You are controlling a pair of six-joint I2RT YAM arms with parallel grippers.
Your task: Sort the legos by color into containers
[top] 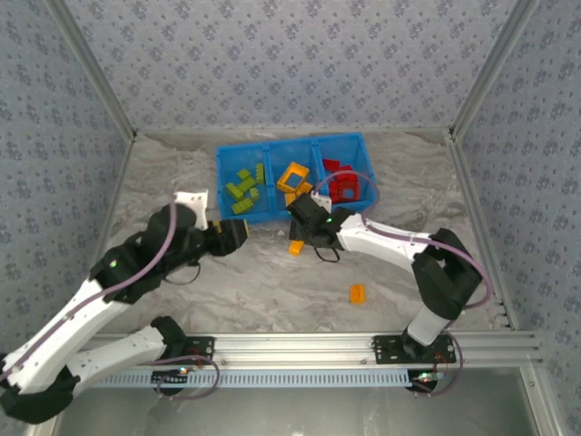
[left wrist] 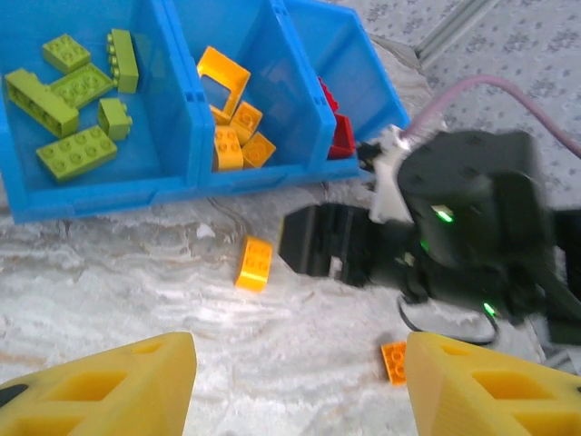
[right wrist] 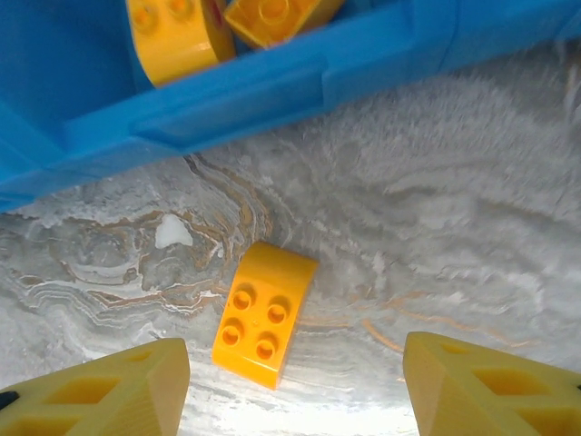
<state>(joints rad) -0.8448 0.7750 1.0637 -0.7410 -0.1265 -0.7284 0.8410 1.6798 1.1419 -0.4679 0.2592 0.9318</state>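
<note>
Under my right gripper (right wrist: 297,363): one orange brick (right wrist: 264,313) lies studs up on the table (right wrist: 436,227), just in front of the blue bin (right wrist: 272,82).
Right hand state: jaws spread, one finger on each side of the brick, nothing clasped yet.
Left hand state: left gripper (left wrist: 300,363) likewise spread and empty, hanging back from the bin.
Second stray: another orange brick (top: 357,292) sits well apart, nearer my right base.
Bin contents: green bricks on the left, orange in the middle compartment (top: 292,177), red on the right.
Handling judgement: small, hard, glossy plastic; light and stiff, not fragile, apt to skid if pinched off-centre.
Hold point: the two long flat sides, low down; one end is plainly rounded.
Surface: grey marbled sheet, flat, faintly textured; it should offer little grip to a nudged brick.
Room: patterned panels close three sides; the bin wall stands near my fingers, so the lift wants height before crossing the rim.
</note>
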